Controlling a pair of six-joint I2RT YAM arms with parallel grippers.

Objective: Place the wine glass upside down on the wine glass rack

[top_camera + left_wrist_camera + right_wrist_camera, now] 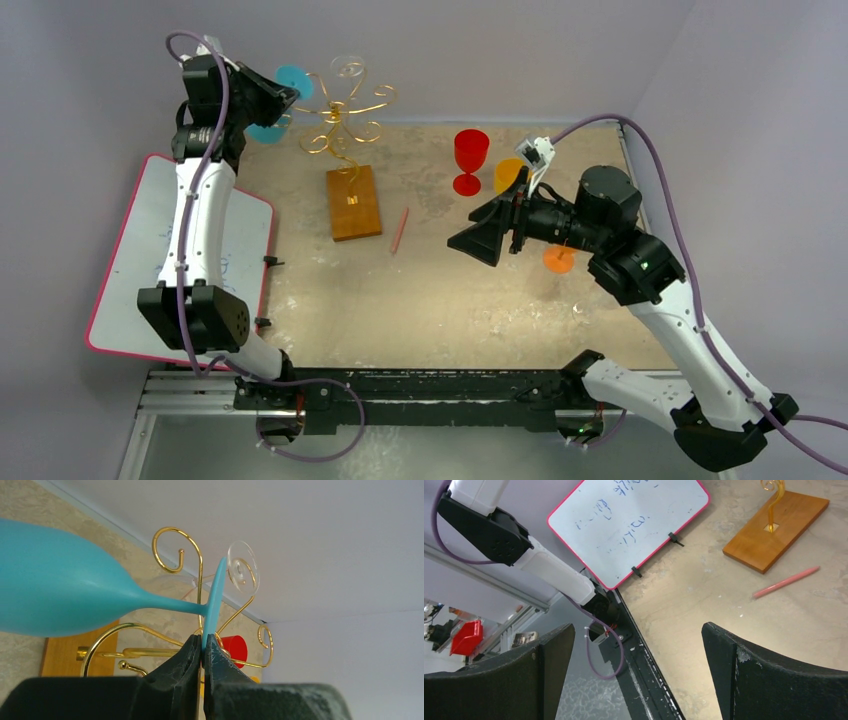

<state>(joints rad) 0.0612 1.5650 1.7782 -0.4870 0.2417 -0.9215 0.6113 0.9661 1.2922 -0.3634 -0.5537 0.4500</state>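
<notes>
Two arms, bases at near edge of counter (450, 310).
1. Right gripper (638, 630): jaws wide apart, nothing between them; hangs over mid-right counter, pointing left.
2. Whiteboard (150, 260): pink-framed, faint blue scribble, lies at left, partly off counter edge, under L arm.
3. Pink stick (400, 230): thin, flat on counter, just right of wooden base (353, 202).
4. Orange glass (507, 175): mostly hidden behind R arm; pose can't tell.
5. Red glass (470, 160): upright on counter, right of rack, well apart from it.
6. Wine glass rack (335, 115): gold scroll arms on thin stem, fixed to the base, mid-far counter. Clear round foot (242, 572) up among top scrolls.
7. Wine glass (60, 590): teal, off the counter, approx. upside down at rack's left side, stem crossing one gold scroll; contact w/ wire can't tell.
8. Left gripper (202, 642): raised at far left, clamped tight on rim of teal glass's foot.
</notes>
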